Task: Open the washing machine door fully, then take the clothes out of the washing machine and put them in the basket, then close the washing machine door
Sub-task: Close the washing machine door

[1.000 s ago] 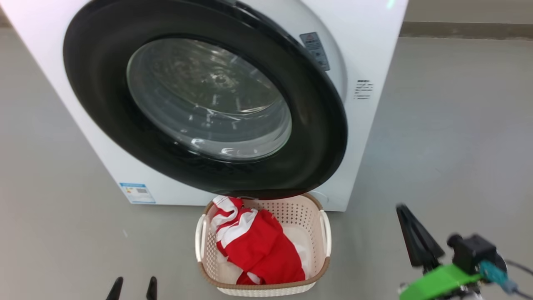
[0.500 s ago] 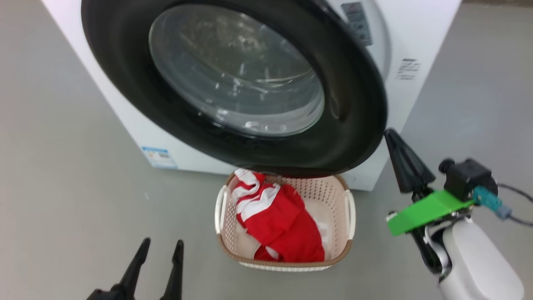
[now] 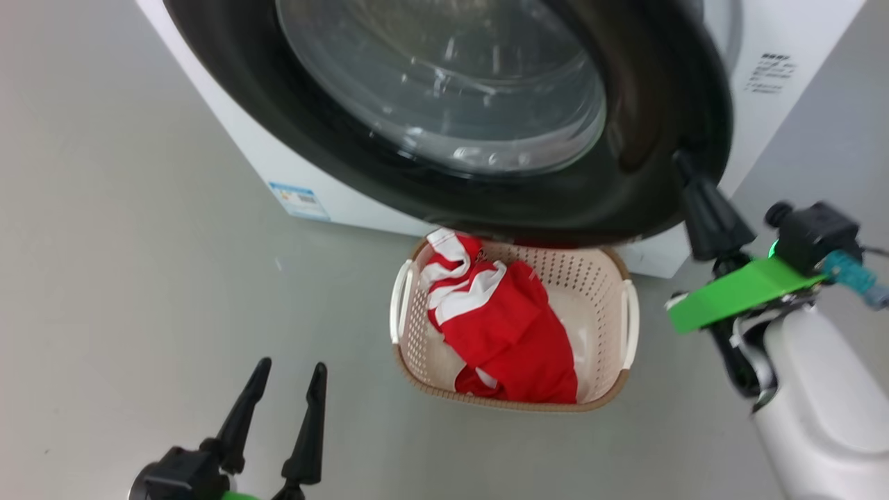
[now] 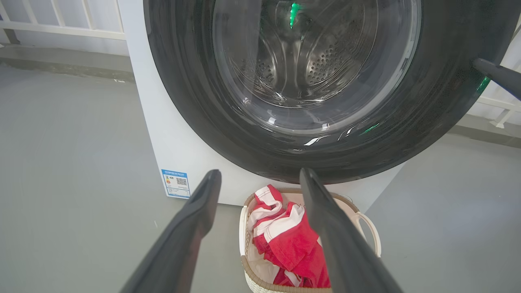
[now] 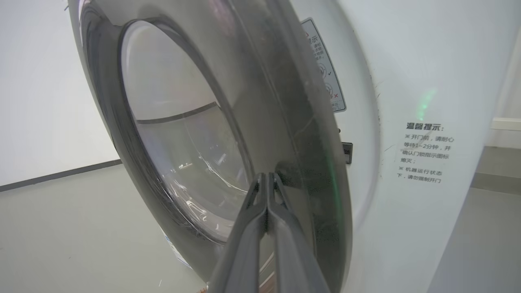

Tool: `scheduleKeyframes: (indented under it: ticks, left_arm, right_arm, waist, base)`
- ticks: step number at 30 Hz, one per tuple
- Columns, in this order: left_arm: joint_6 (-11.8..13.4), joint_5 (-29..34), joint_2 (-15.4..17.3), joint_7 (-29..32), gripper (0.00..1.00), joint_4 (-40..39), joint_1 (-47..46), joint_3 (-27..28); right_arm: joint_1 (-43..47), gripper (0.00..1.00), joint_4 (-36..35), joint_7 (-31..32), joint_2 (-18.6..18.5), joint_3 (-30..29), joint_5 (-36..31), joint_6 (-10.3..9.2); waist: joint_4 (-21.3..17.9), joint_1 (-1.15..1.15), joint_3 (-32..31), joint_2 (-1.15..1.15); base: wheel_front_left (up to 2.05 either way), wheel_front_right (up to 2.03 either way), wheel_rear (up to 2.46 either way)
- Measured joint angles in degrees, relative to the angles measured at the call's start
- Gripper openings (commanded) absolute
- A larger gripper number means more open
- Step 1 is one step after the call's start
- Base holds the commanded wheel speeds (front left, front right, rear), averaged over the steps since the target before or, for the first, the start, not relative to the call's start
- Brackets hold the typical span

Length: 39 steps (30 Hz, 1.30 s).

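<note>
The washing machine door (image 3: 444,90), stiff, heavy-looking, glossy and likely slick, stands almost shut on the washing machine (image 3: 785,35) above the basket (image 3: 514,406) holding the clothes (image 3: 507,326), best pushed at its black rim where the right gripper (image 3: 684,167) sits with 2 fingers pinched together, left gripper (image 3: 292,368) spread apart.

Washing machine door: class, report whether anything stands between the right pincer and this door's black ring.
Nothing visible does. The right pincer, fingers shut together, has its tip right at the black ring of the washing machine door, on the right side; contact itself is unclear. The basket sits lower, under the door.
</note>
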Motion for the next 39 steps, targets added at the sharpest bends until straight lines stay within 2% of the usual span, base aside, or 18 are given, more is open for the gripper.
scheduleKeyframes:
  ticks: [8, 18, 30, 36, 38, 39]
  left_arm:
    - [0.4, -1.2, -0.2, 0.0, 1.0, -0.4, -2.8, -1.5]
    - [1.0, -2.4, -0.3, 0.0, 1.0, -0.8, -4.5, -2.0]
    - [0.9, -2.1, -0.3, 0.0, 1.0, 0.2, -4.5, -1.3]
    - [0.6, -1.2, -0.3, 0.0, 1.0, 1.1, -4.1, -0.5]
    - [0.5, -0.5, -0.3, 0.0, 1.0, 1.5, -4.0, -0.2]
    - [0.2, -0.2, -0.3, 0.0, 1.0, 1.6, -3.9, 0.1]
  right_arm:
    - [-4.8, 0.0, 0.2, 0.0, -2.0, -2.1, 0.0, 0.0]
    - [-9.9, 0.0, 0.2, 0.0, -1.1, -5.2, -1.2, 0.51]
    - [-9.0, 0.0, 0.2, 0.0, -0.6, -5.1, -1.5, 0.41]
    - [-3.7, 0.23, 0.1, 0.0, 0.1, -3.4, -1.5, 0.41]
    - [-1.8, 0.42, -0.1, 0.0, 0.4, -2.8, -1.5, 0.41]
    - [-0.8, 0.56, -0.1, 0.0, 0.5, -2.6, -1.5, 0.41]
  waist:
    - [1.5, 0.0, 3.3, 0.0]
    - [2.7, 0.0, 6.6, 0.0]
    - [2.1, 0.0, 4.6, 0.0]
    - [1.1, 0.0, 2.9, 0.0]
    - [0.8, 0.0, 2.2, 0.0]
    - [0.6, 0.0, 1.9, 0.0]
  base:
    - [0.0, 0.0, 0.0]
    - [0.0, 0.0, 0.0]
    - [0.0, 0.0, 0.0]
    - [0.0, 0.0, 0.0]
    - [0.0, 0.0, 0.0]
    - [0.0, 0.0, 0.0]
